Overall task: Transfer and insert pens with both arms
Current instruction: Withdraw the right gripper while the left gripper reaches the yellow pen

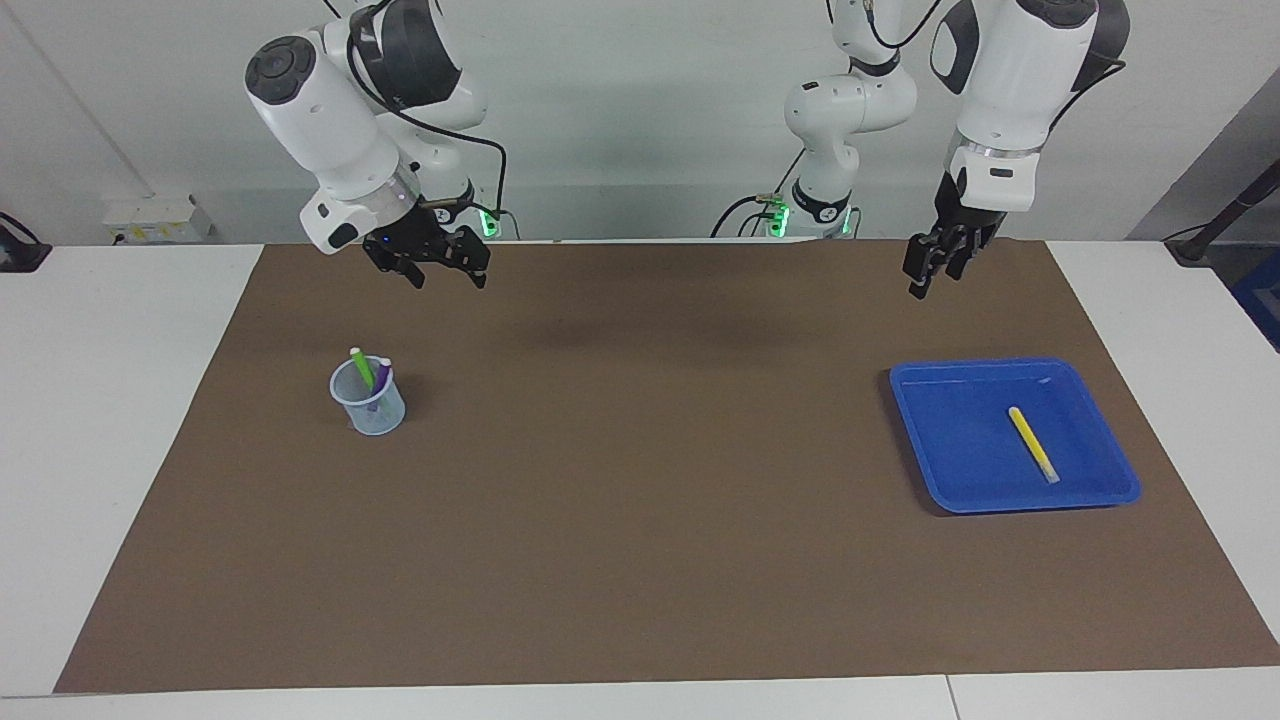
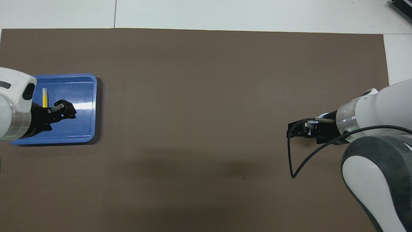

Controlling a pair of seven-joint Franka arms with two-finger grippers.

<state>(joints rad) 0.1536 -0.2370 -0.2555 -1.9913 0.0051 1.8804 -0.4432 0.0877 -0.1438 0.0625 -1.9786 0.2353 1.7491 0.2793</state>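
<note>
A clear cup stands on the brown mat toward the right arm's end, with the green pen and the purple pen upright in it. The yellow pen lies in the blue tray toward the left arm's end; it also shows in the overhead view. My right gripper is open and empty, raised above the mat beside the cup. My left gripper is open and empty, raised over the tray. In the overhead view the right gripper hides the cup.
The brown mat covers most of the white table. The tray lies near the mat's edge at the left arm's end. A black cable loops off the right wrist.
</note>
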